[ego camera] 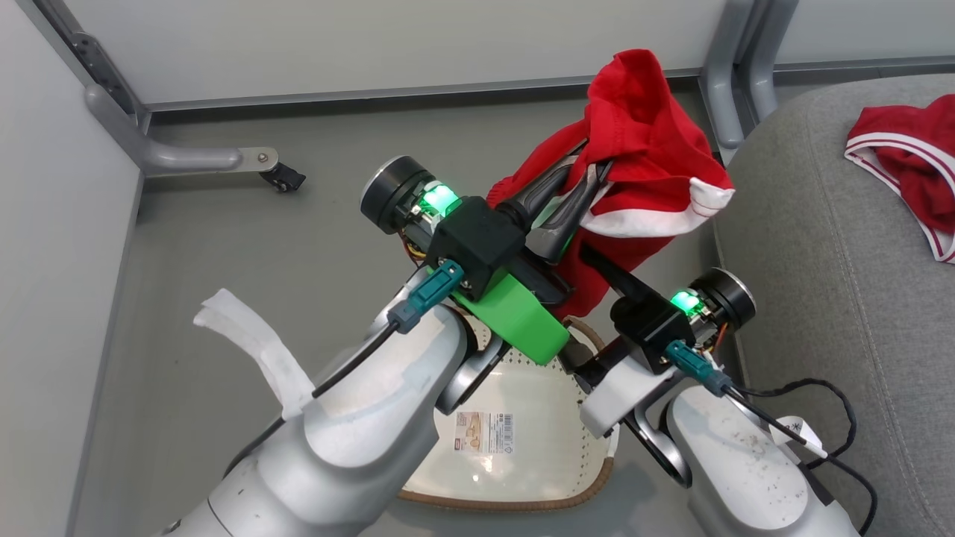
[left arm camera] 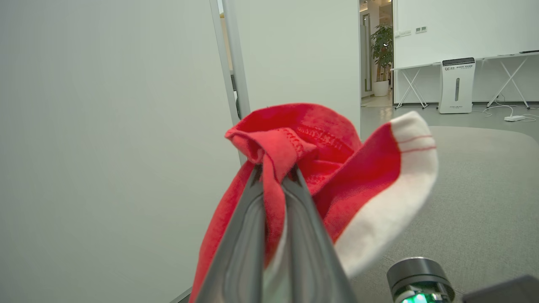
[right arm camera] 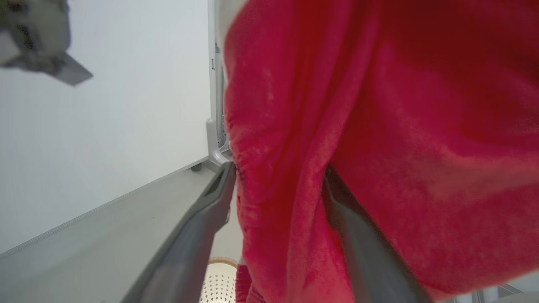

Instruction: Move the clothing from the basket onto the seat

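At the far left a pale wall meets the grey floor [ego camera: 261,246]. The left gripper [ego camera: 589,183] reaches up and to the right above this floor, and its two dark fingers are pressed together on a fold of the red garment [ego camera: 642,127]. In the left wrist view the cloth bunches over the fingertips and a white band hangs at its right side. This garment is in the air, out of the basket [ego camera: 522,501], above the basket's far end. The basket stands on the floor under both forearms, and the barcode sticker [ego camera: 485,432] on its cream bottom is visible. The right gripper [right arm camera: 278,172] is below the hanging garment with its fingers spread wide; the red cloth falls between them and they do not clamp it. At the right is the grey seat [ego camera: 821,313], its left edge just beside the lifted garment. On the seat lies a second red garment [ego camera: 910,164] with white striped trim.
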Motion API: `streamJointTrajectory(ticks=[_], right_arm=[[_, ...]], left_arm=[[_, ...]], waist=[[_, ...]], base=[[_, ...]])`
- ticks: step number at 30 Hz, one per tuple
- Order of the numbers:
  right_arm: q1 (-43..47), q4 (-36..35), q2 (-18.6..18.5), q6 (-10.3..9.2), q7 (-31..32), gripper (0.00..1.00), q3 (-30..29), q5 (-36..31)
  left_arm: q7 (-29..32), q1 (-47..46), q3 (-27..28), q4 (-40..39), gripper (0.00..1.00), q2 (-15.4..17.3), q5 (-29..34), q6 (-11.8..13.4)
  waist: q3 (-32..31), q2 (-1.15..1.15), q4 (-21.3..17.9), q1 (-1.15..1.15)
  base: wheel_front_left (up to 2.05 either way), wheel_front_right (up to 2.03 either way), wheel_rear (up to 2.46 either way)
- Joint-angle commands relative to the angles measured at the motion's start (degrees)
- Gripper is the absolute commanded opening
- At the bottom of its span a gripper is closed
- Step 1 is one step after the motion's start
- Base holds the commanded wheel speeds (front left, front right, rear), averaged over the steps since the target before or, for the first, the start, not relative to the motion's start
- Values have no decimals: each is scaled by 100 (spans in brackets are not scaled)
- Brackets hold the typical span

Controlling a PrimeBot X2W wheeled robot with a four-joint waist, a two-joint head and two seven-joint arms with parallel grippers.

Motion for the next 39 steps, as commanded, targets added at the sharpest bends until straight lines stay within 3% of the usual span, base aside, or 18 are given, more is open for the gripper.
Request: streamJointTrajectory(ticks=[1,2,3,4,11,22,23,24,25,39], right_arm=[[-52,51,-22,-6,-11,100,-45,62],[-77,74,-22,-6,-11,59,-71,121],[-104,92,-19,-6,-11,45,-79,139],[-110,127,-19,-6,-11,0,-90,226],[-214,153,-22,-6,-11,0,-156,298],[-202,55,-20,-6,-11,0,-136,431],[-204,48,-20,-6,-11,0,-128,440],[-208,40,-20,-6,-11,0,-124,443],[-214,31,-20,-6,-11,0,-116,451],[-196,-51,-20,-6,-12,0,-90,480]], left_arm=[[-22,-100,-32,-45,0,-4,-57,64],[-21,-110,-62,-69,0,-4,-93,103],[-22,-122,-82,-84,0,-4,-114,125],[-22,-133,-99,-102,0,-5,-150,162],[-21,-206,-102,-17,0,-3,-177,252],[-21,-192,-12,191,0,-3,-29,171],[-21,-193,-10,205,25,-3,-25,186],[-21,-195,-10,218,76,-3,-16,196],[-21,-206,-8,221,100,-3,4,207],[-21,-175,30,244,100,-3,78,218]], waist=[[4,0,-1,0],[11,0,-2,0],[21,0,-4,0],[31,0,-7,0],[109,0,-34,0],[120,0,-130,0],[123,0,-137,0],[125,0,-141,0],[131,0,-146,0],[119,0,-180,0]], base=[[0,0,0],[0,0,0],[0,0,0],[0,0,0],[0,0,0],[0,0,0],[0,0,0],[0,0,0],[0,0,0],[0,0,0]])
